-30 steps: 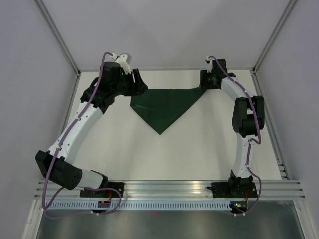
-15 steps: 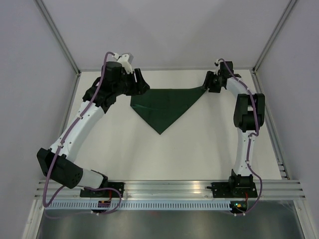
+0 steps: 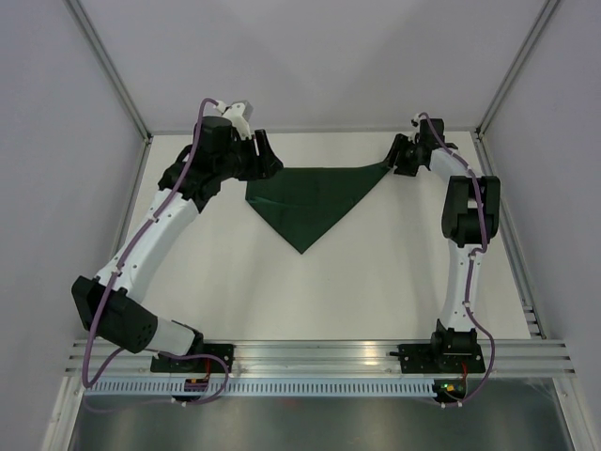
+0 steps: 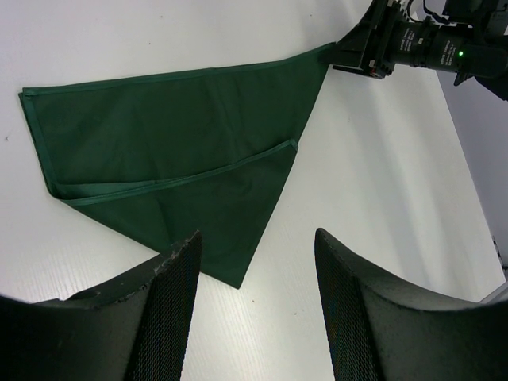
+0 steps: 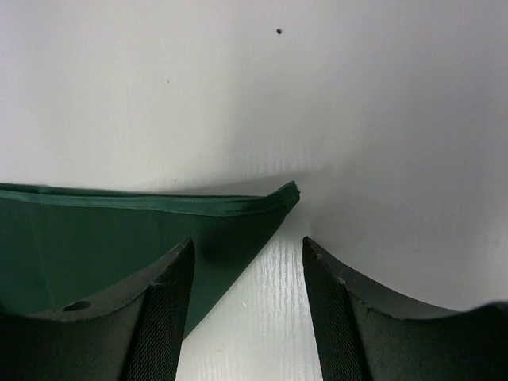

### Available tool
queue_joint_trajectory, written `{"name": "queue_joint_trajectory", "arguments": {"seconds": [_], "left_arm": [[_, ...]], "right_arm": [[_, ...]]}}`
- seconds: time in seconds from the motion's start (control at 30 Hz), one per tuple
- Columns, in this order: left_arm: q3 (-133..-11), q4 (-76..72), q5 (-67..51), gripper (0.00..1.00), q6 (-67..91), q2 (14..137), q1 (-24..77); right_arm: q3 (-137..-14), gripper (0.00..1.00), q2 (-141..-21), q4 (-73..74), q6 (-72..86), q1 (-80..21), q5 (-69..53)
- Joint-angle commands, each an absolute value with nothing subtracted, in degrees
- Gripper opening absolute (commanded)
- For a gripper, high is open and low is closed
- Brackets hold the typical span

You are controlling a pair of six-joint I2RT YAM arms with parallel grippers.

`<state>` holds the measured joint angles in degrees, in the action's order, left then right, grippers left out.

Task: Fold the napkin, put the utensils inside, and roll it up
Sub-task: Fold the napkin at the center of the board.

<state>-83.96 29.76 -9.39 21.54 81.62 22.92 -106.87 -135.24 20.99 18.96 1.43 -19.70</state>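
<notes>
Fold still under way, we hold left gripper [image 4: 255, 238] and right gripper [image 5: 246, 246] apart, empty, at the napkin's [image 3: 305, 197] corners by the table's [image 3: 376, 282] far edge.

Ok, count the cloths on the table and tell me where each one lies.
1. The napkin lies folded into a triangle at the far middle of the table, between the open left gripper and the open right gripper. None seems hidden.
</notes>
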Motion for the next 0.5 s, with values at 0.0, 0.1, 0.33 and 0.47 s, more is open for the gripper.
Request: {"name": "queue_joint_trajectory", "arguments": {"seconds": [0.0,0.1,0.33,0.47], "left_arm": [[-84.0,27.9,-10.5,0.64,22.9,82.2,23.1],[-84.1,27.9,-10.5,0.64,22.8,82.4,23.1],[-84.4,27.9,-10.3,0.64,22.7,83.0,23.1],[-84.6,27.9,-10.5,0.64,22.6,83.6,23.1]], "right_arm": [[-109.2,0.63,-137.5,20.7,24.3,2.5,-20.2],[-110.1,0.63,-138.4,20.2,24.7,2.5,-20.3],[-111.3,0.58,-140.4,18.8,26.5,2.5,-21.1],[-111.4,0.48,-141.1,18.3,27.0,2.5,-21.7]]}}
